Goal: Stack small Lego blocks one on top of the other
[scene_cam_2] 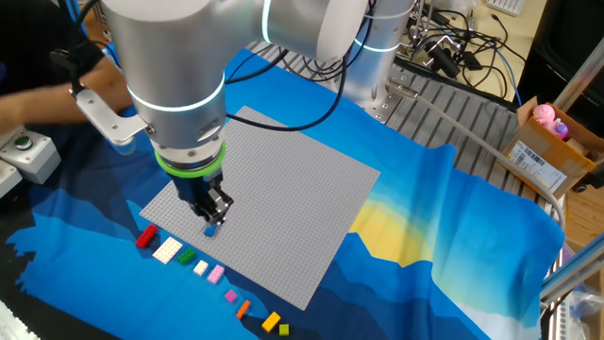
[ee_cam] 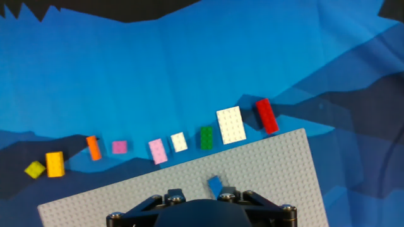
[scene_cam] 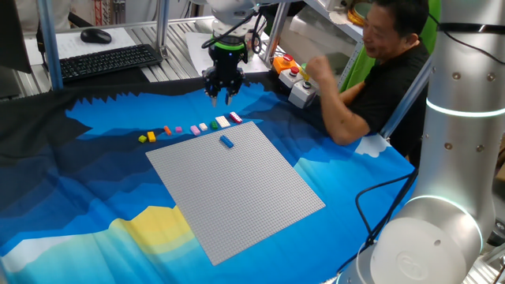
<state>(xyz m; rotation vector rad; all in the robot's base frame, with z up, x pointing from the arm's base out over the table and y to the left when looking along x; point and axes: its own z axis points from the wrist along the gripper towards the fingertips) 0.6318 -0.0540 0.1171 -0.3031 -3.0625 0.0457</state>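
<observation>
- Gripper [scene_cam: 219,98] hangs above the far edge of the grey baseplate [scene_cam: 237,189], well clear of the cloth. Fingers look close together w/ nothing between them in either fixed view, but can't tell the gap for sure; hand view shows only the housing, not the tips.
- Nearest to the hand cam: blue brick [ee_cam: 216,186], lying alone on the baseplate just inside its edge, turned askew to the stud grid.
- Next out, a curved row of bricks on the blue cloth [scene_cam: 79,197] just beside the plate edge, none stacked yet. One end to the other: red [ee_cam: 266,116], large white [ee_cam: 230,125], green [ee_cam: 206,137], small white [ee_cam: 179,142], pink [ee_cam: 157,151], 2nd pink [ee_cam: 119,147], orange [ee_cam: 94,148], two yellows [ee_cam: 55,164], the end one at an angle.
- Further back: person [scene_cam: 379,71] seated at the table's far side, hand near the button boxes [scene_cam: 296,83]; keyboard [scene_cam: 110,61] behind.
- Judgement: stacking not begun, first pick to come.
- Risks:
  - Blue brick sits crooked, so a descent w/o wrist rotation could clip a corner and skid it across the studs.
  - Row neighbours are near each other (green/small white esp.); a finger may nudge the next brick.
  - Bricks on soft cloth could tilt or slide under the jaws.
  - Stud misalignment on placing → top brick won't seat, pops off when released.
</observation>
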